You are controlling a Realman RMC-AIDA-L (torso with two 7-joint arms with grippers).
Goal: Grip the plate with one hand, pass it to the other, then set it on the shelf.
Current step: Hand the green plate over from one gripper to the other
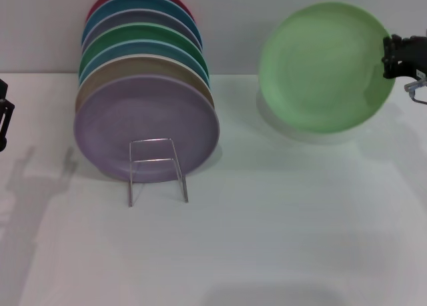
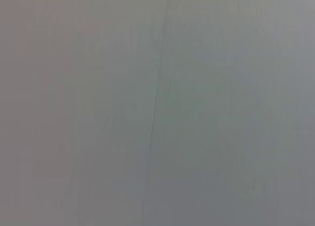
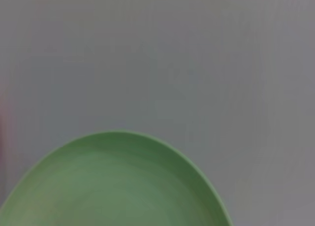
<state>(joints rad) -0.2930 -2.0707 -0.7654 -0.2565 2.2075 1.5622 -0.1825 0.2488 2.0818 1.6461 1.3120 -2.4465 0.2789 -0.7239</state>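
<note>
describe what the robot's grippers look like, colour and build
Both are black. The right gripper is a blocky black housing with a thin silvery metal bracket beneath it. Only a dark, angular sliver of the left gripper shows at the head view's edge. No markings visible.

You see the left gripper (image 1: 4,116) cut by the head view's edge. The plate (image 3: 115,184) runs out of the right wrist view. The stacked plates (image 1: 137,49) hide each other.

A row of plates (image 1: 147,119) stands on edge in the shelf (image 1: 157,169) on the left part of the worktop (image 1: 280,219), one behind the other. The plate (image 1: 325,67) is up off the worktop to the right, well apart from them, with the right pincer (image 1: 395,58) at its right edge. The left pincer (image 1: 4,116) is far left.
</note>
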